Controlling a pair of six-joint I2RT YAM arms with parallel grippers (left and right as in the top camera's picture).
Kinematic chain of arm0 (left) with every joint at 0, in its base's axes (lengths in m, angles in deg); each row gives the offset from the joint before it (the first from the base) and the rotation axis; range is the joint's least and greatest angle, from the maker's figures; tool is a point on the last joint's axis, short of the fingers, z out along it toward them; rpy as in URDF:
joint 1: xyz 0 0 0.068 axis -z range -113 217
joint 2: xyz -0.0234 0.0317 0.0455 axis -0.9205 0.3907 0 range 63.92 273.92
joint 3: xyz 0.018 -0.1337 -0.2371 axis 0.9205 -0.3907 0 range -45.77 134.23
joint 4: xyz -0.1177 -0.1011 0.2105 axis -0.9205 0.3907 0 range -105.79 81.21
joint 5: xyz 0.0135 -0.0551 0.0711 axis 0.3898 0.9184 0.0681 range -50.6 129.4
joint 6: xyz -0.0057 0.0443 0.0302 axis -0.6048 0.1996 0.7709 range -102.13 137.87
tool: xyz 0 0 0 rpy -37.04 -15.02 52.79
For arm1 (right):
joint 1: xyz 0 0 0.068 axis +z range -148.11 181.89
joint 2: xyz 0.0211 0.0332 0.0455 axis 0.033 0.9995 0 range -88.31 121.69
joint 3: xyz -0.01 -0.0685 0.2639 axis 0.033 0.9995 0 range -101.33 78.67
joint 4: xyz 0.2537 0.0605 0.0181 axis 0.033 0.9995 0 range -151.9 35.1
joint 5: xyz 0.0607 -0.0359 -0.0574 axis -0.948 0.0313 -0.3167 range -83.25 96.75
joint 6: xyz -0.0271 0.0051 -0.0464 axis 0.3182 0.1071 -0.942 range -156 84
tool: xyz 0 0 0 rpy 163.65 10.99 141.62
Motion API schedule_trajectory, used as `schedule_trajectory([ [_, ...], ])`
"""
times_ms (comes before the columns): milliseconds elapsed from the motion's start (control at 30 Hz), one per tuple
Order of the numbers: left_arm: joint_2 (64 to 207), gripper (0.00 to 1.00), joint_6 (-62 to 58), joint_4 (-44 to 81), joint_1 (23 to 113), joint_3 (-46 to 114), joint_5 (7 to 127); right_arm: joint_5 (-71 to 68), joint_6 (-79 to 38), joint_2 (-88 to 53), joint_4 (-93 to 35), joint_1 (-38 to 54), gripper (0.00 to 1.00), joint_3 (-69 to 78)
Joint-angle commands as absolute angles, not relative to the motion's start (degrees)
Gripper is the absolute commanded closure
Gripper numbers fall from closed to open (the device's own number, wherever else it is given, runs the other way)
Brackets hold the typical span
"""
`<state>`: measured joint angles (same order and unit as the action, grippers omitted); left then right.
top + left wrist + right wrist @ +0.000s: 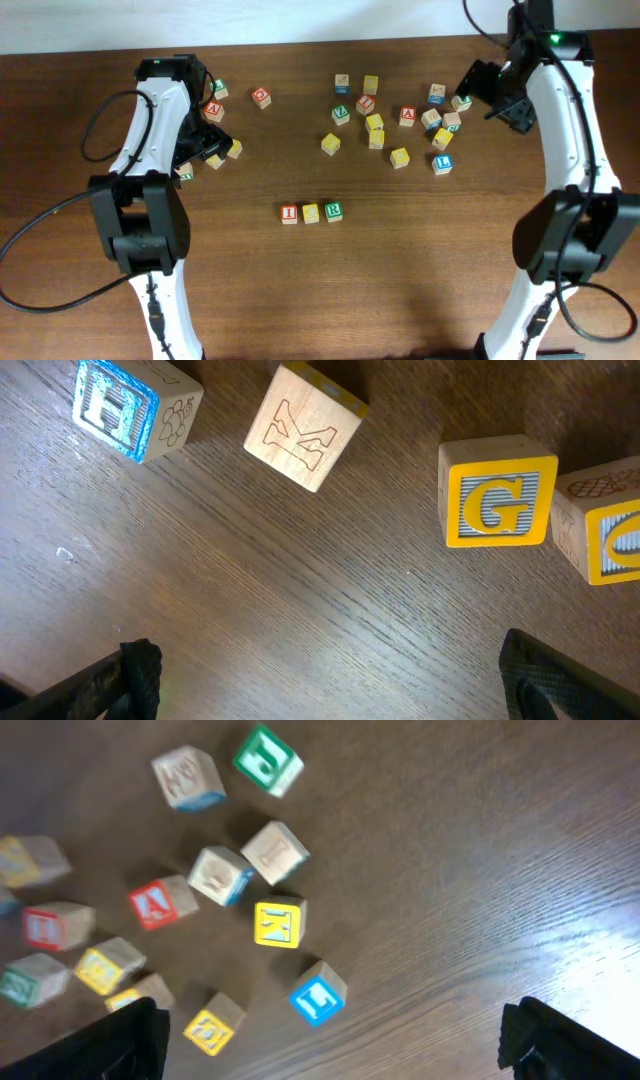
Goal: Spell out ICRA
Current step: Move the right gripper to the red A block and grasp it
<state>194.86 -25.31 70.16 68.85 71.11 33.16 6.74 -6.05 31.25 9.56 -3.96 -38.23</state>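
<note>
Three blocks stand in a row at the table's middle: a red I (289, 213), a yellow C (311, 213) and a green R (334, 211). A red A block (407, 116) lies in the right cluster and also shows in the right wrist view (152, 904). Another red A block (213, 110) lies beside my left gripper (205, 135). My left gripper (325, 680) is open and empty above bare wood. My right gripper (492, 95) is open and empty at the right cluster's edge, also seen in its wrist view (330, 1035).
The left wrist view shows a blue H block (117, 407), a plain wood block (303, 430) and a yellow G block (497, 494). The right wrist view shows a green J (268, 760), a yellow K (278, 924) and a blue L (317, 997). Several loose blocks lie at back centre (371, 85).
</note>
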Motion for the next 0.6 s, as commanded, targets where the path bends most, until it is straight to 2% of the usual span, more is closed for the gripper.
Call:
schedule_trajectory([
  [0,193.5,0.01,-25.8,70.2,68.7,71.2,32.9,3.7,-13.3,33.7,8.5,-2.1,0.26,-38.9],
  [67,193.5,0.01,-25.8,70.2,68.7,71.2,32.9,0.7,-17.6,33.7,6.5,0.6,0.34,-38.9],
  [200,193.5,0.01,-25.8,70.2,68.7,71.2,32.9,6.5,-17.7,35.0,0.7,6.9,0.32,-38.9],
  [267,193.5,0.01,-25.8,70.2,68.7,71.2,32.9,7.9,-17.6,36.9,-2.3,9.1,0.28,-38.9],
  [433,193.5,0.01,-25.8,70.2,68.7,71.2,32.9,7.7,-17.5,41.1,-7.1,10.3,0.33,-38.9],
  [567,193.5,0.01,-25.8,70.2,68.7,71.2,32.9,7.4,-17.8,44.0,-9.6,10.3,0.34,-38.9],
])
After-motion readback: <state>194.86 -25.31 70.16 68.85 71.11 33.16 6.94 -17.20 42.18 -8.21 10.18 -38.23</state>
